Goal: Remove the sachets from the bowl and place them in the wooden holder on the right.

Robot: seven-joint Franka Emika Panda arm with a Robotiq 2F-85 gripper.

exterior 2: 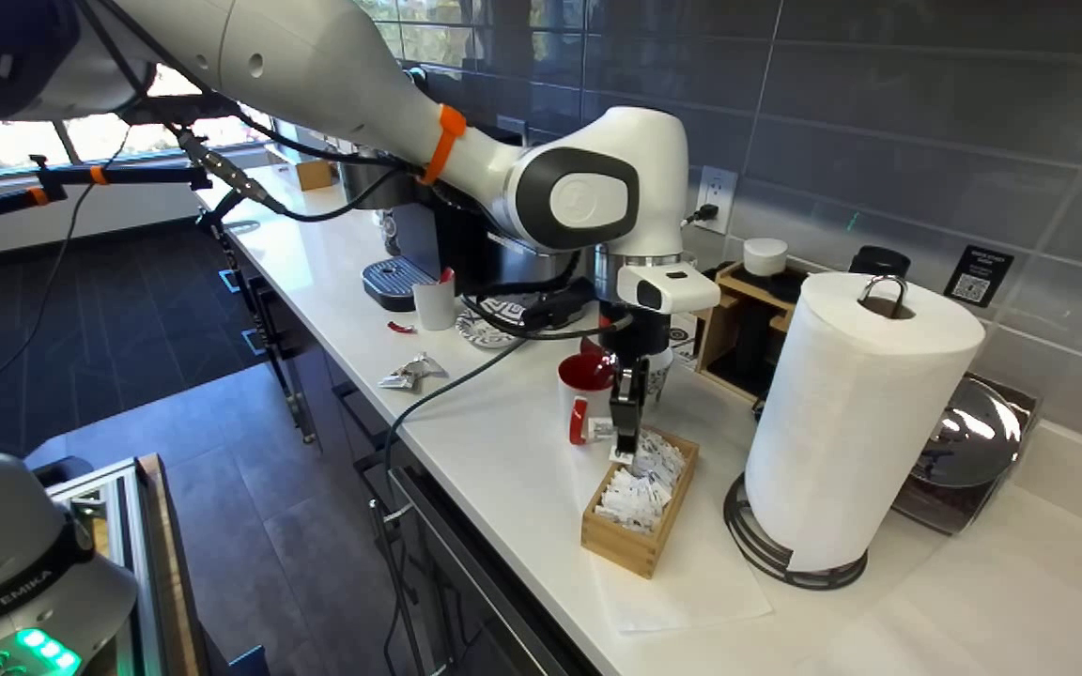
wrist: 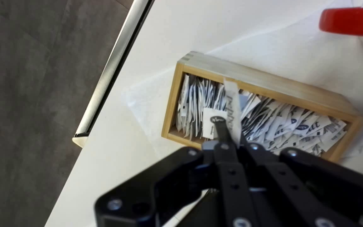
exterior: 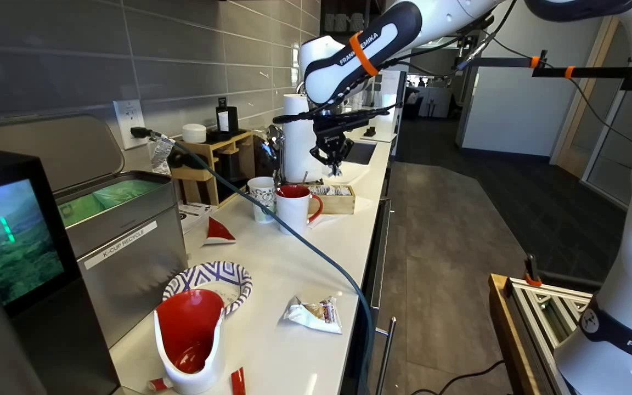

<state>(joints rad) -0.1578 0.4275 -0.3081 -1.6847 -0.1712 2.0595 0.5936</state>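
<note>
Sachets: on a long white counter, near a tall paper towel roll, beneath a black gripper, packed inside an oblong, open-topped wooden holder, just beside a red-handled mug. Some on edge, others jumbled. Smallest, clenched in the jaws above the rest: a single pepper sachet. Apparent step: placing one more in the wooden holder. Next, probably: align with a gap, lower gently, let go, then rise without dragging others out.
</note>
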